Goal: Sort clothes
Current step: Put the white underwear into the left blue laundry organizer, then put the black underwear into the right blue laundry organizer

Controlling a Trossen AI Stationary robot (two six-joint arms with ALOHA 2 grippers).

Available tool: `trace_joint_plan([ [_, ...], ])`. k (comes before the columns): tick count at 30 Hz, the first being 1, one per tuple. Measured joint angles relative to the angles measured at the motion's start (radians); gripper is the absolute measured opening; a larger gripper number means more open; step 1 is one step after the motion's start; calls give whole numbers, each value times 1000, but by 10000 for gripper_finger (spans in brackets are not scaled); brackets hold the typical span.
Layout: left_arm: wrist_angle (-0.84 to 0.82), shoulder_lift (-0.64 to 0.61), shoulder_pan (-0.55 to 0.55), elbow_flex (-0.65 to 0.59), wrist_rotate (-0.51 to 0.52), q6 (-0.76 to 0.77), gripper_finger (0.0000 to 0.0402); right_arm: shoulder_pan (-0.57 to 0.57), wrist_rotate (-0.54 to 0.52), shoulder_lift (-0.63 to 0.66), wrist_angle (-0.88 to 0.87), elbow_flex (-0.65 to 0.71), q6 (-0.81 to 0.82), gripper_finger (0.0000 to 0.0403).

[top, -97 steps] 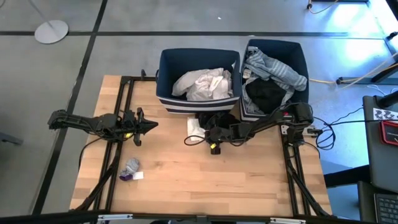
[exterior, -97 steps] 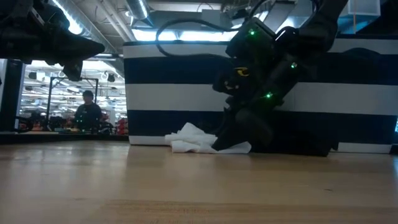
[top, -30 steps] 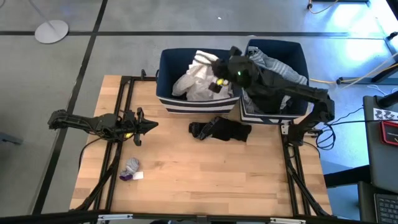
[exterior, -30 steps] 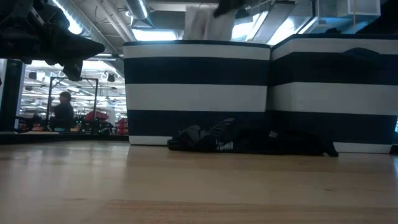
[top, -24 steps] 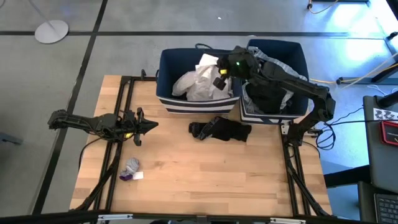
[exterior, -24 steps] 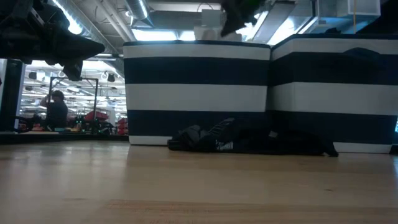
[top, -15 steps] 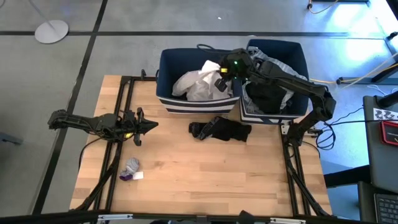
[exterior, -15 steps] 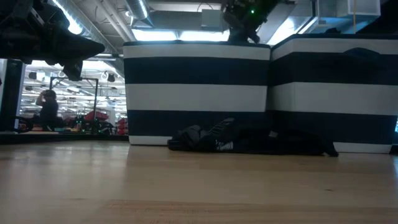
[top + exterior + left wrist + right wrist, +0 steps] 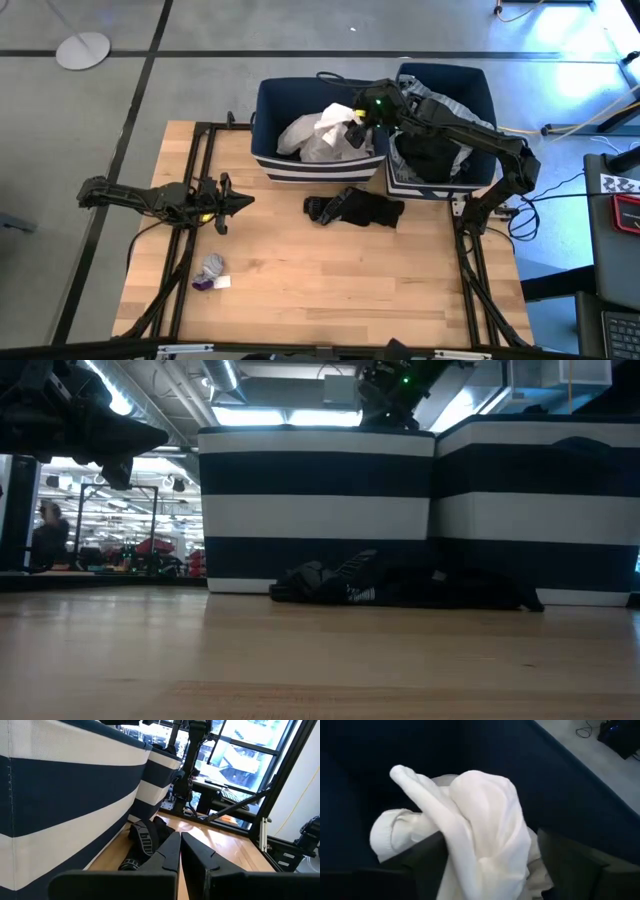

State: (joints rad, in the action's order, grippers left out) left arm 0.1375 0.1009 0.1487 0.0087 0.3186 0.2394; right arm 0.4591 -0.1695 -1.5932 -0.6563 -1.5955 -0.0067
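Observation:
My right gripper (image 9: 352, 118) reaches into the left navy bin (image 9: 262, 130), open, its fingers wide on either side of a white piece (image 9: 485, 815). That piece lies on the pile of white clothes (image 9: 315, 135) in this bin. The right bin (image 9: 486, 95) holds a grey striped top (image 9: 455, 115) over black items. A black garment (image 9: 355, 208) lies flat on the table against the bins' bases. A small grey-white bundle (image 9: 210, 268) lies near the table's left front. My left gripper (image 9: 245, 201) waits shut above the table's left side. My right gripper comes at the white piece from above, slanting down into the bin. The piece's folded top (image 9: 470, 795) rises between the two spread fingers (image 9: 425, 852). I cannot tell whether either finger touches the cloth.
The two bins stand side by side at the table's far edge, their striped walls (image 9: 315, 510) rising high over the black garment (image 9: 400, 585). Bare wood (image 9: 330, 290) spreads across the table's middle and front. A person moves in the room far behind the table.
My right gripper has gone up from the table to the left bin with the white piece, shifting toward the table's far edge. The white piece, which hung above the bin's rim, has sunk below it onto the white pile.

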Motion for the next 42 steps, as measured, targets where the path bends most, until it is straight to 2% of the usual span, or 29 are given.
trace_joint_plan([
  [3, 0, 0, 0, 0, 0, 0, 4, 0, -2, 0, -4, -2, -13, 339],
  [6, 0, 0, 0, 0, 0, 0, 4, -9, -3, 0, -65, -36, -17, 362],
  [15, 0, 0, 0, 0, 0, 4, 4, -165, -26, 8, -179, -140, -27, 369],
  [21, 0, 0, 0, 0, 0, 12, 4, -310, -30, 8, -225, -144, -27, 369],
  [31, 0, 0, 0, 0, 0, 12, 4, -546, -181, 7, -227, -17, -25, 370],
  [34, 0, 0, 0, 0, 0, 13, 4, -596, -190, 7, -194, 44, -24, 370],
  [42, 0, 0, 0, 0, 0, 15, 4, -652, -176, 7, 49, 274, -54, 369],
])
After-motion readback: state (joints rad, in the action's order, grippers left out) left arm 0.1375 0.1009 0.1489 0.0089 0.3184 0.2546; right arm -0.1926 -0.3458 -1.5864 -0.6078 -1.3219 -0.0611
